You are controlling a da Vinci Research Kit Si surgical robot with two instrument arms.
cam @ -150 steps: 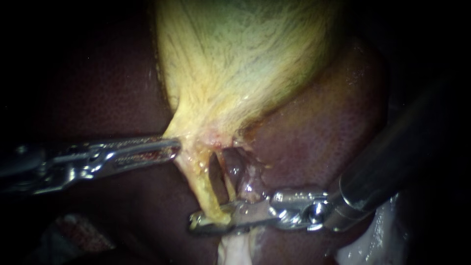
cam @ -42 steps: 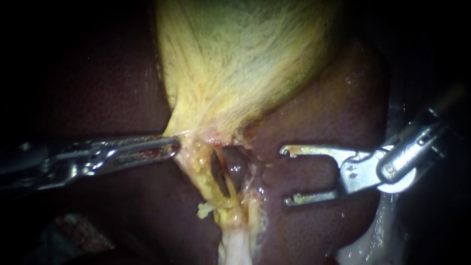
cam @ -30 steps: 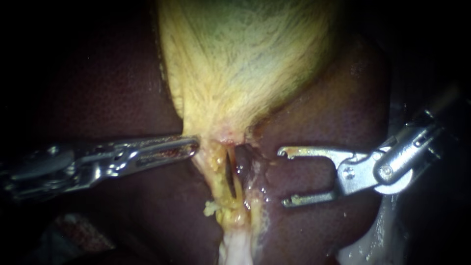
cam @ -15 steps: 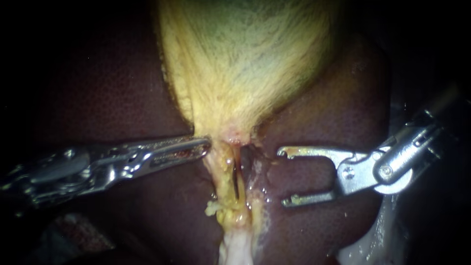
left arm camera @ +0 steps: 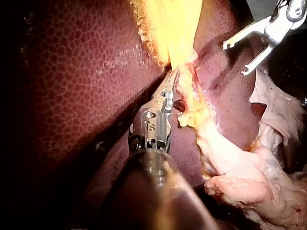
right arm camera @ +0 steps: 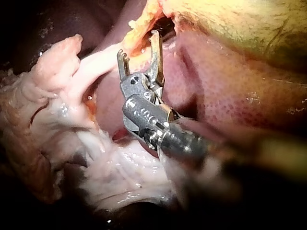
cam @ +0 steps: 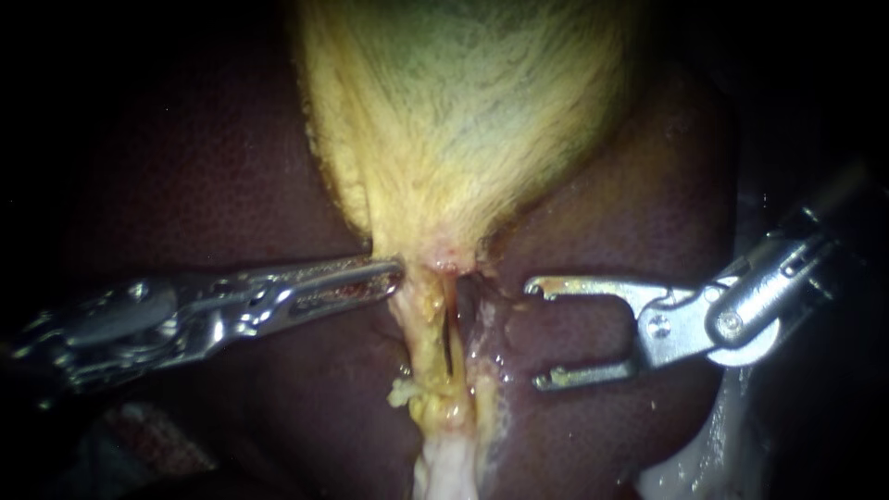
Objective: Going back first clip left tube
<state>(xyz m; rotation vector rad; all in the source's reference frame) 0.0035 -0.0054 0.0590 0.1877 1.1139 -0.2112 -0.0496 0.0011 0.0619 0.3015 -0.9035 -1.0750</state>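
one instrument [right arm camera: 138, 44] alone in right wrist view

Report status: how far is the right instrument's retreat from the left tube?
Done: the right instrument, silver jaws open and empty, sits clear of the yellow left tube, over the dark red liver. In hand: the left instrument grips the neck of the yellow-green gallbladder. Left: I can't make out a clip on the tube; verify.

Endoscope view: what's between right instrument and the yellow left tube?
From the yellow left tube: narrow dark slit, darker reddish right tube, then bare glistening liver. Endoscope view.
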